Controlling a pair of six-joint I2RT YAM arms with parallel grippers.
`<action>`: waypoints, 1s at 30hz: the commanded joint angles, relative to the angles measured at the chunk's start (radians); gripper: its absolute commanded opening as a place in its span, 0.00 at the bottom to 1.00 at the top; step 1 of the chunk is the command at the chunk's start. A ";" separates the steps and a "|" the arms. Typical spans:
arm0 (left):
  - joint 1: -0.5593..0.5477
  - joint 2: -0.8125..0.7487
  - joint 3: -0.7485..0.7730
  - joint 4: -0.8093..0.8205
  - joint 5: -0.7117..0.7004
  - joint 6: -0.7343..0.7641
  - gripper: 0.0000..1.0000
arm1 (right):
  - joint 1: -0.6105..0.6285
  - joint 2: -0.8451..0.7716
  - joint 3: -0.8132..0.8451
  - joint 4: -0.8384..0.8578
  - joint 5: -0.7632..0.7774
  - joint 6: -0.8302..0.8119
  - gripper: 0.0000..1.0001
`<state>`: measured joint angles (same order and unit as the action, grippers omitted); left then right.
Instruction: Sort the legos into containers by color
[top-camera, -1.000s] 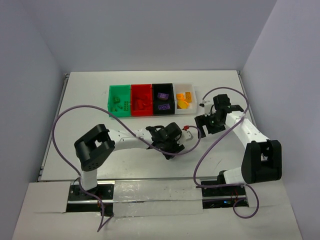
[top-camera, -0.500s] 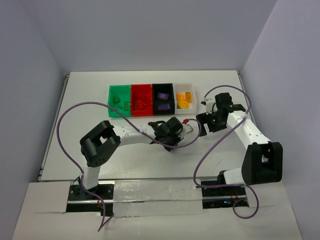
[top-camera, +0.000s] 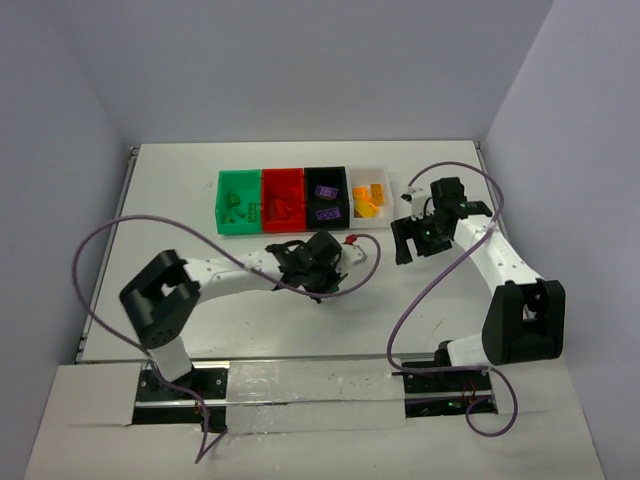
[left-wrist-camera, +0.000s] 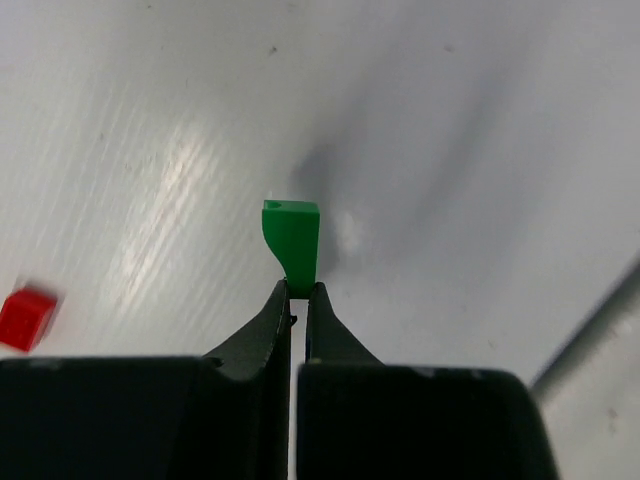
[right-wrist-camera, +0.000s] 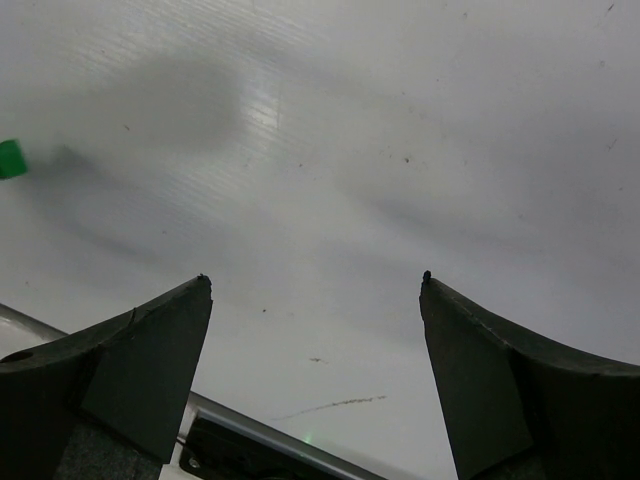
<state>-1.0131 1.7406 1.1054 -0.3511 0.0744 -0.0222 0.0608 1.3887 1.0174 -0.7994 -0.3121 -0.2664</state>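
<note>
your left hand (left-wrist-camera: 298, 290) is pinched tight on the lower tip of a green lego (left-wrist-camera: 292, 238), whose shadow falls on the white surface (left-wrist-camera: 480, 150). a red lego (left-wrist-camera: 25, 318) lies on the surface, well apart from it. your right hand (right-wrist-camera: 315, 277) is spread wide with nothing between its fingers, near the clear white bin (top-camera: 370, 197). beside that, in one joined row, sit the black bin (top-camera: 326, 198), red bin (top-camera: 282, 200) and green bin (top-camera: 237, 200), each holding bricks.
</note>
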 joint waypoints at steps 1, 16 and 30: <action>0.069 -0.243 -0.020 -0.053 0.083 0.041 0.00 | 0.002 0.018 0.064 0.017 -0.041 0.010 0.91; 0.826 -0.156 0.192 -0.156 0.138 0.182 0.00 | 0.107 0.083 0.162 0.049 -0.074 0.063 0.91; 0.849 0.141 0.459 -0.161 0.122 0.205 0.29 | 0.145 0.107 0.186 0.067 -0.081 0.073 0.91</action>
<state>-0.1624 1.8532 1.4959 -0.5021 0.1802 0.1718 0.1989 1.4952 1.1614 -0.7622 -0.3862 -0.2017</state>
